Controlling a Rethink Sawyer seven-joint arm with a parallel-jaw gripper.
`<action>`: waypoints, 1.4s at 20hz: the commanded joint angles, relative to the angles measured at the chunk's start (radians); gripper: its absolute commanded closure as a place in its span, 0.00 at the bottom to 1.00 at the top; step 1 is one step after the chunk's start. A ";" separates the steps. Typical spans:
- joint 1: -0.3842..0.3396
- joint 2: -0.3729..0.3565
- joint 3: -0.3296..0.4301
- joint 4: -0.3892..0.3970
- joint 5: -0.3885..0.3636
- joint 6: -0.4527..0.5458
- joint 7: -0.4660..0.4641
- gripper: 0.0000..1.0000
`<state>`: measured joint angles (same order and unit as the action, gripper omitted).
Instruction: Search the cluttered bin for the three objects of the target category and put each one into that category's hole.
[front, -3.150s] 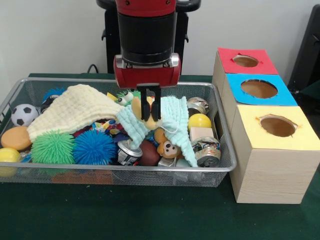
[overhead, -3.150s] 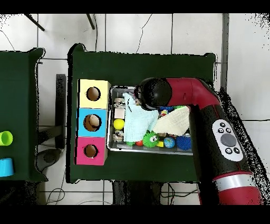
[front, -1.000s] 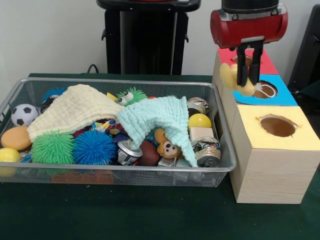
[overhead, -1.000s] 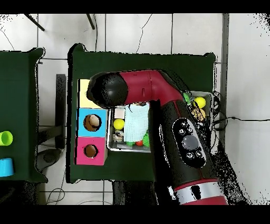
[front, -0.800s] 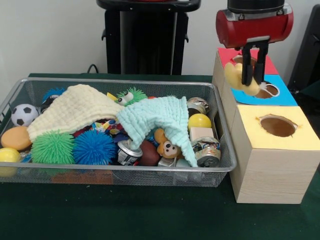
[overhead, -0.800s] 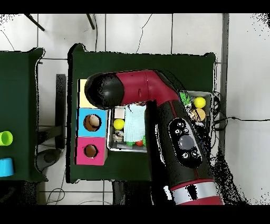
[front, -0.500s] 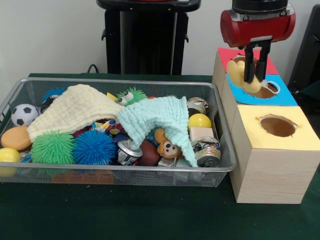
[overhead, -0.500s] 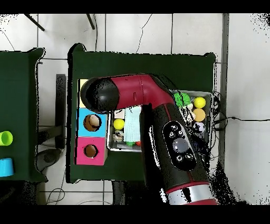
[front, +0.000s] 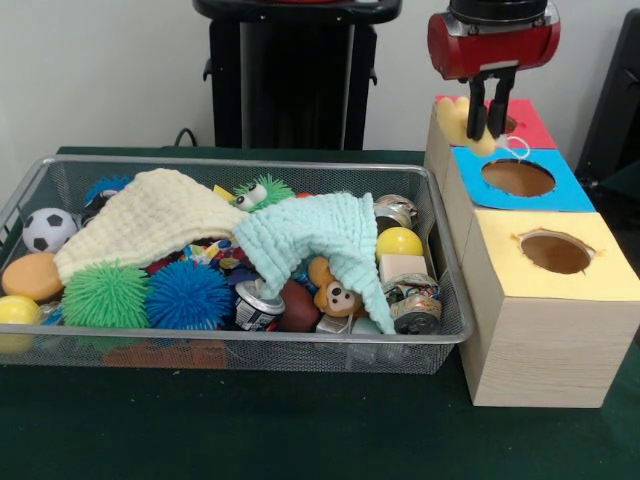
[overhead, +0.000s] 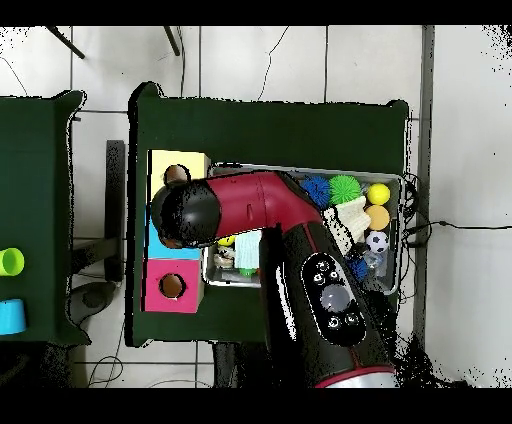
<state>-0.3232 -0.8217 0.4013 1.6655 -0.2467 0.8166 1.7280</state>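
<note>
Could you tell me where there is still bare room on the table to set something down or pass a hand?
Bare green cloth runs along the table's near edge, in front of the wire bin and the wooden box, and in the narrow gap between them. The bin is crowded. The gripper, holding a yellow toy, hangs over the box's blue middle.

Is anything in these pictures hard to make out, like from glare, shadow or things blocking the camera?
Front view: even light, no glare; the yellow toy in the gripper reads clearly. Overhead view: the arm hides the blue box top and much of the bin, so the gripper cannot be seen there.
</note>
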 joint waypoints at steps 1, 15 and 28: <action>-0.021 -0.024 -0.028 0.174 0.007 -0.067 0.092 1.00; -0.010 -0.113 -0.001 0.344 0.048 -0.153 0.120 1.00; -0.012 -0.194 0.005 0.488 0.076 -0.228 0.106 1.00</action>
<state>-0.3233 -0.9739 0.4013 2.0247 -0.2088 0.6450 1.7280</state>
